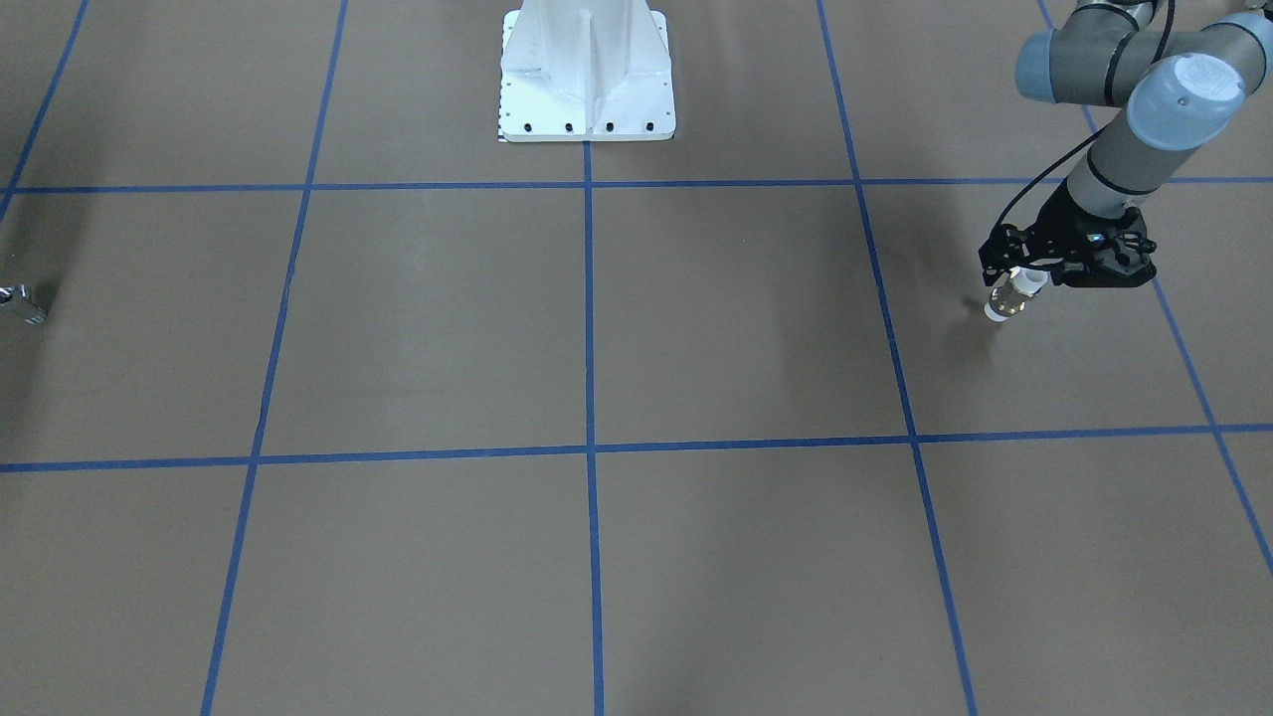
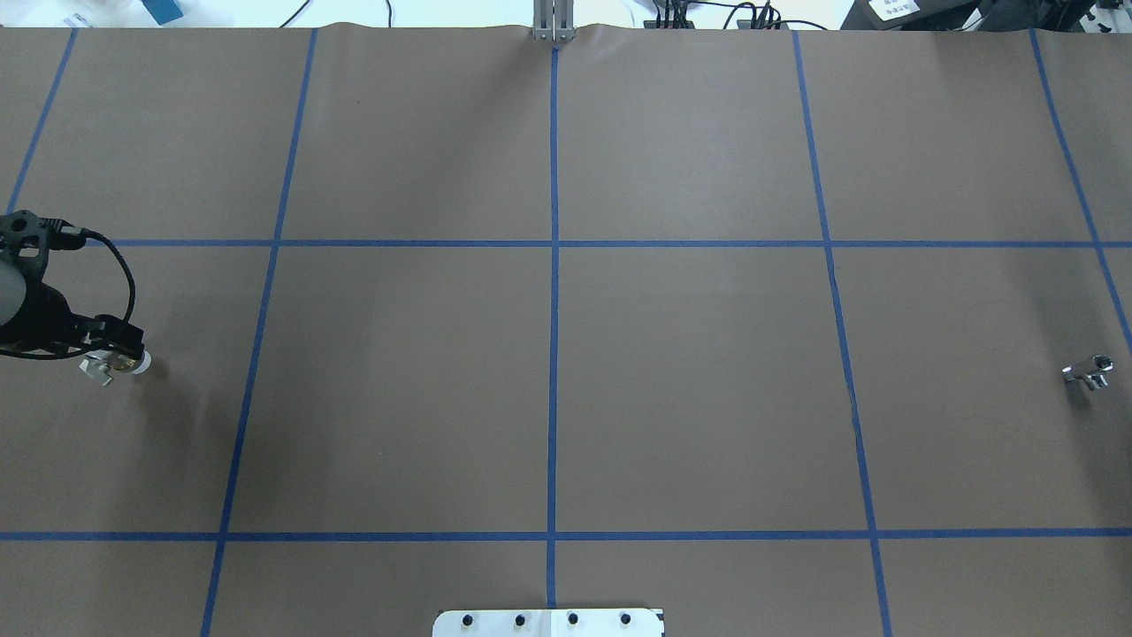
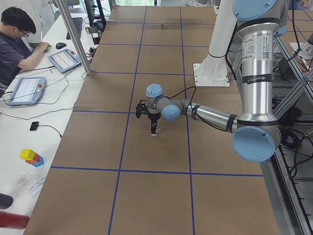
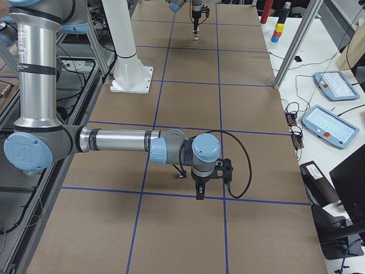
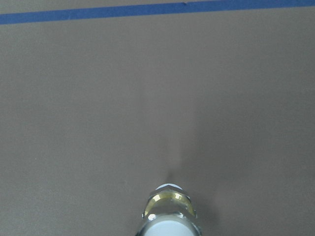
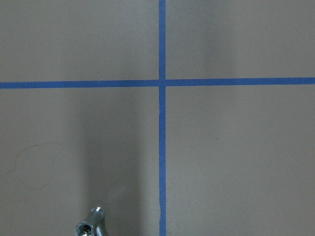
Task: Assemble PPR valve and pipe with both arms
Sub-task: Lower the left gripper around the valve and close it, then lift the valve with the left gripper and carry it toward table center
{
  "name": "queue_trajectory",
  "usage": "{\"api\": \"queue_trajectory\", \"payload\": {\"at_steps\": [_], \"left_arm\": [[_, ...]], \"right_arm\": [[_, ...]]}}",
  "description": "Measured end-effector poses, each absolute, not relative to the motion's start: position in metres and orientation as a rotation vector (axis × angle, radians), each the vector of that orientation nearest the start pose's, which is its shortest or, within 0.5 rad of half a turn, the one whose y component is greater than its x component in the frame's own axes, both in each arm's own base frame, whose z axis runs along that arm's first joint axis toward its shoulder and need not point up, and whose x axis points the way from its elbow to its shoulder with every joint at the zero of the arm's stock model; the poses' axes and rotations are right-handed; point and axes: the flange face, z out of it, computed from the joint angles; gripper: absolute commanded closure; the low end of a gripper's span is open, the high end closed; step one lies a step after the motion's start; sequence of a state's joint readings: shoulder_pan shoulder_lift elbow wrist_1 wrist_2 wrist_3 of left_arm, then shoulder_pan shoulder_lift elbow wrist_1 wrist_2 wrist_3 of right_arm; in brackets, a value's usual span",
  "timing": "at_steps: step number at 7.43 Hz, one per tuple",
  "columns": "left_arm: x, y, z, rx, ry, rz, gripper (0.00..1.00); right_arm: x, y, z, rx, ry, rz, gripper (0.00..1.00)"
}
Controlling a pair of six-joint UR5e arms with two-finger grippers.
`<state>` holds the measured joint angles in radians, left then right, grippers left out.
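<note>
Even, fairly bright light, soft blurry shadows on the surface [image 1: 746, 318], and the PPR valve [image 5: 170, 206] looks fuzzy in the left wrist view.

There were two arms, a left arm [image 3: 257, 58] and a right arm [image 4: 117, 140], one valve [image 1: 1012, 296], one pipe [image 2: 1089, 372], one pedestal [image 1: 587, 75], one person [image 3: 17, 46] and two tablets [image 3: 64, 60].

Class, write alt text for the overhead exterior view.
At the view's left edge, the left gripper is closing around the PPR valve. The pipe lies alone far right on the brown table with blue tape lines.
</note>
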<state>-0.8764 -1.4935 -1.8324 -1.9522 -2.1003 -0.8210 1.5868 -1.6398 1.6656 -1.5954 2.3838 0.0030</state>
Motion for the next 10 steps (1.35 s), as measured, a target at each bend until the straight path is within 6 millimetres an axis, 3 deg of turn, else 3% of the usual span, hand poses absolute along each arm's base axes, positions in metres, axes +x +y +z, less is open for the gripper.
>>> {"api": "queue_trajectory", "payload": {"at_steps": [4, 7, 9, 10], "left_arm": [[0.2462, -0.4248, 0.5353, 0.044, 0.751, 0.031, 0.24], [0.2463, -0.4248, 0.536, 0.041, 0.75, 0.029, 0.43], [0.2458, -0.4245, 0.5362, 0.04, 0.749, 0.027, 0.73], [0.2452, -0.4243, 0.5357, 0.04, 0.749, 0.024, 0.99]], "right_arm": [[0.0683, -0.4615, 0.6452, 0.006, -0.813, 0.018, 0.0], [0.0687, -0.4614, 0.6452, 0.006, -0.813, 0.019, 0.0], [0.0687, -0.4608, 0.6453, 0.006, -0.813, 0.019, 0.0], [0.0687, -0.4604, 0.6457, 0.005, -0.813, 0.019, 0.0]]}}
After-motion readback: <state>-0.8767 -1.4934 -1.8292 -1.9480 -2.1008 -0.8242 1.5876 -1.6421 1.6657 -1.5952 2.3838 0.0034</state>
